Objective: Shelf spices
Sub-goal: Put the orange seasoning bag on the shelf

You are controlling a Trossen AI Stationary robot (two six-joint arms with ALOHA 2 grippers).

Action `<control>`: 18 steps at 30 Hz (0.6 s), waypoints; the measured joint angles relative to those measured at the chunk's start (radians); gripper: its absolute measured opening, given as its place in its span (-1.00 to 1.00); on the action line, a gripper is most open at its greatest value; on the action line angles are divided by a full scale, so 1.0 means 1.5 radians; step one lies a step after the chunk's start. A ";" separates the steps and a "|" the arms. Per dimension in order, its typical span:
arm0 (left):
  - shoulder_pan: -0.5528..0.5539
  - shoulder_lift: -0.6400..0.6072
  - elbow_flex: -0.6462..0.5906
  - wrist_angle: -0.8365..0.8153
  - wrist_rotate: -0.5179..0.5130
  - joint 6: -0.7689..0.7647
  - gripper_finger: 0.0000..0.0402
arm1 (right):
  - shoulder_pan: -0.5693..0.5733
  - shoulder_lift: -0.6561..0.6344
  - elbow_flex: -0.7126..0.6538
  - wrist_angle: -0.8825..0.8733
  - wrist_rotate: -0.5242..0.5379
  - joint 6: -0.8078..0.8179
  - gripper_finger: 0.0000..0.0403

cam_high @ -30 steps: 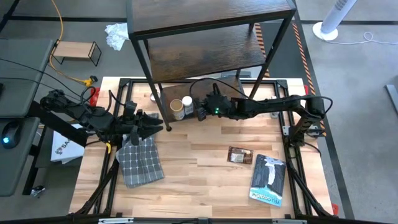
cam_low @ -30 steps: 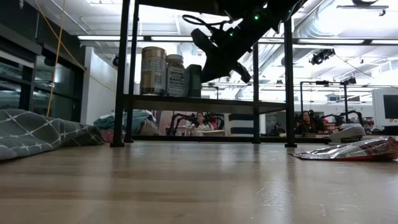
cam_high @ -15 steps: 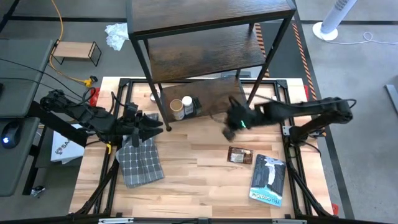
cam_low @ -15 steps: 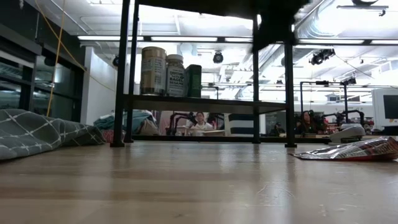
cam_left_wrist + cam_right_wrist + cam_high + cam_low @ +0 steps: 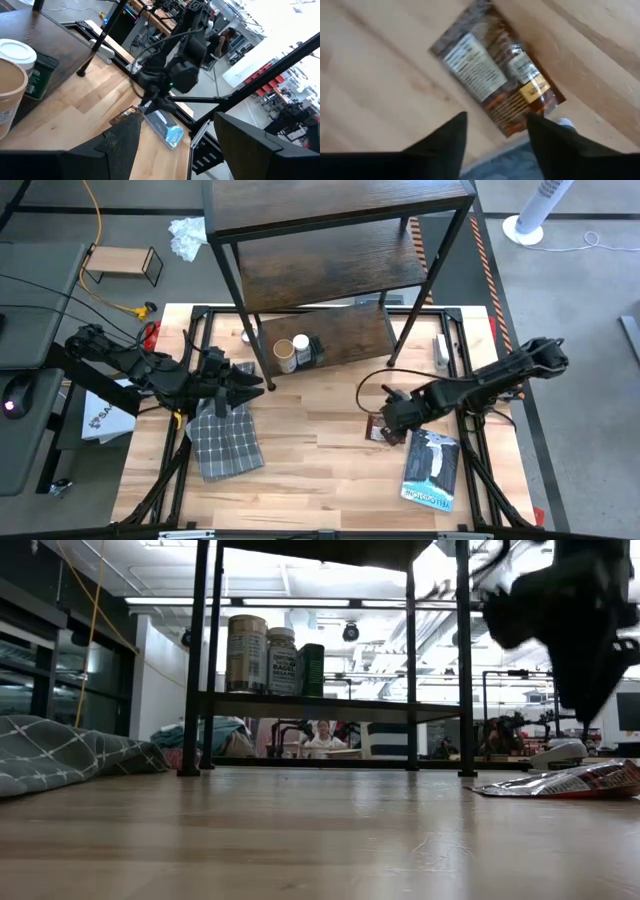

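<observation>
While three spices (image 5: 298,352) stand shelved, right arm has swung away.
Right end effector (image 5: 392,416), fingers spread, hovers over brown packet (image 5: 385,429); next pick.

The right tool (image 5: 386,418) hangs low with fingers parted, while the left tool (image 5: 248,383) waits open.

- The shelf (image 5: 340,240), dark wood boards in a thin black frame, is standing at the table's far edge.
- Three spices are sitting upright together on its lowest board: a tan canister (image 5: 285,355), a white-capped jar (image 5: 301,346) and a dark green tin (image 5: 311,669).
</observation>
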 joint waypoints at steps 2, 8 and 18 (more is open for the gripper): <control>0.000 0.000 0.000 0.000 0.000 -0.009 0.23 | -0.014 0.000 -0.025 0.017 -0.005 0.032 0.12; 0.000 0.000 0.000 0.001 0.000 -0.010 0.23 | -0.040 0.000 -0.065 0.026 -0.002 0.043 0.37; 0.000 0.001 0.000 0.001 -0.013 -0.012 0.23 | -0.066 0.000 -0.149 0.127 -0.018 0.133 0.39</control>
